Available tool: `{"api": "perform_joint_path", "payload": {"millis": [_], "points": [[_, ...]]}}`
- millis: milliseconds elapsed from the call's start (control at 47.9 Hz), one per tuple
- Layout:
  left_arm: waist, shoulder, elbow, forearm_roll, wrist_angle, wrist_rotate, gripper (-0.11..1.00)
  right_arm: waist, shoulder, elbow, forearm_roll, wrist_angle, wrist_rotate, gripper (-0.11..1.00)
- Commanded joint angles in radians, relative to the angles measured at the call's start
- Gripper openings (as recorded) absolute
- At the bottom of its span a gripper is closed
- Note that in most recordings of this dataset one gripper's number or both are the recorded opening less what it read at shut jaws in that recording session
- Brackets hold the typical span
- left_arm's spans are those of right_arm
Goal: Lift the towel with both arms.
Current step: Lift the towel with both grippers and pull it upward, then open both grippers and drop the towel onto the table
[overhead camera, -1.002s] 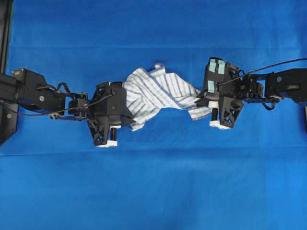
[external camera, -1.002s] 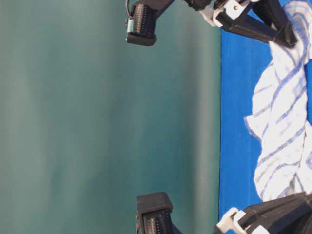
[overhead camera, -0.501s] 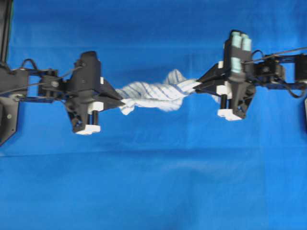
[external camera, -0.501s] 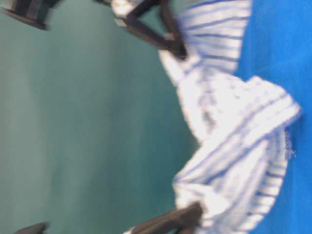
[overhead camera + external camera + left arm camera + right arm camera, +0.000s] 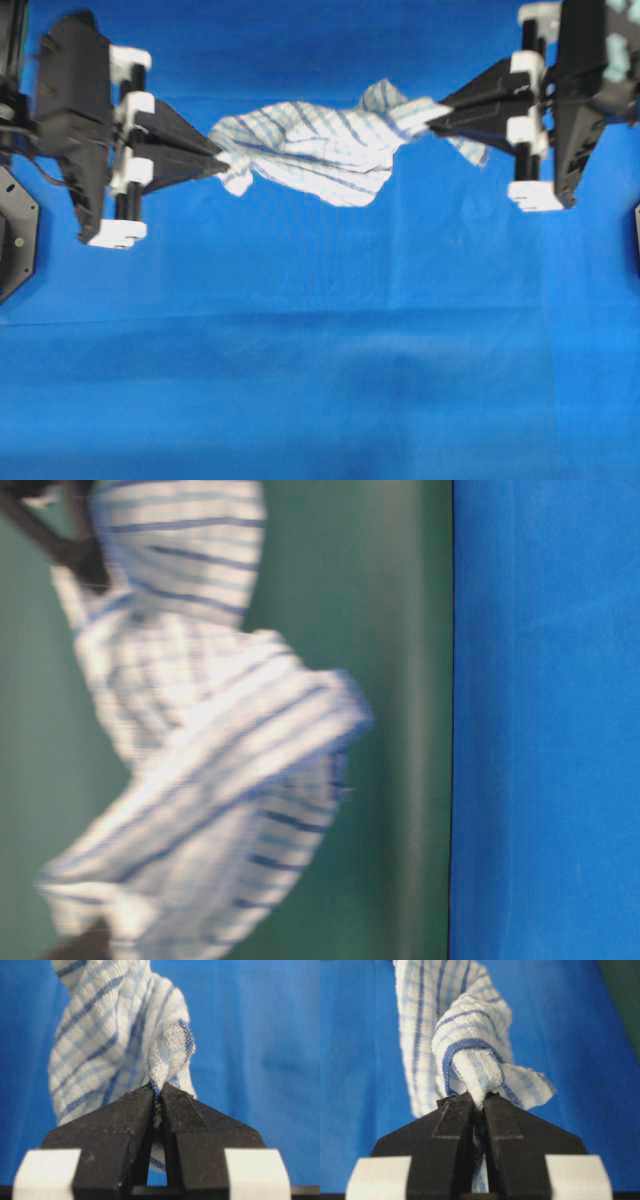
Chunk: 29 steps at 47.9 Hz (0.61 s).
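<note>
Overhead exterior view shows the towel [image 5: 310, 150] strung between the two arms, bunched into a loose rope with a sagging belly in the middle; the left gripper [image 5: 218, 157] pinches its left end and the right gripper [image 5: 432, 112] its right end, a small flap hanging loose just past the right fingertips. From the left wrist view the left gripper's jaws are clamped tight on a thin fold of hem, with only a little cloth between them; from the right wrist view the right gripper is likewise clenched on a thicker rolled corner with a blue edge. Table-level view (turned on its side, and blurred) has the towel [image 5: 190, 740] against the green backdrop, well apart from the blue sheet [image 5: 545, 720]; so the cloth hangs clear of the surface.

By my reading the lift itself is the step in hand, and it looks largely done, since no part of the towel seems to touch the sheet. What comes next calls for both grips to hold firm and both arms to keep level with each other; the left pinch looks the slimmer, so a pull apart could tug that hem out.
</note>
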Motion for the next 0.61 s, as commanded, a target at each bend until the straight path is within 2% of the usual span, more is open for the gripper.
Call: {"api": "perform_joint_path", "payload": {"millis": [0, 146, 584], "points": [[0.005, -0.021, -0.072, 0.000, 0.029, 0.002, 0.01, -0.002, -0.021, -0.069, -0.011, 0.028, -0.002, 0.04], [0.006, -0.021, -0.127, 0.000, 0.057, 0.002, 0.01, -0.002, -0.029, -0.114, -0.020, 0.069, -0.003, 0.04], [0.006, -0.002, -0.132, 0.000, 0.052, 0.003, 0.04, -0.002, -0.025, -0.112, -0.028, 0.075, -0.012, 0.05]]}}
